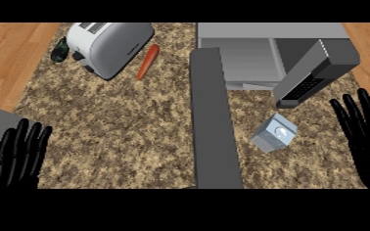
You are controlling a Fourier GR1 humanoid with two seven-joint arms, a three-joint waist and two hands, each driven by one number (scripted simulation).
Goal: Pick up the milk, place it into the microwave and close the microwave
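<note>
Two hands showed at the near edge, and the task turned on which was closer to the milk. Largest was the microwave [249, 54] at far right, its door [215, 122] swung open toward the near side. Right hand [356, 127] stood spread, fingers up; left hand [22, 151] likewise, well apart. Milk [274, 133] lay tilted between door and right hand, likely that hand's pick.

Speckled granite-look counter [115, 122], glossy metal toaster [115, 41], matt grey microwave [253, 54], wood floor [25, 54], smooth milk carton [274, 133]
</note>
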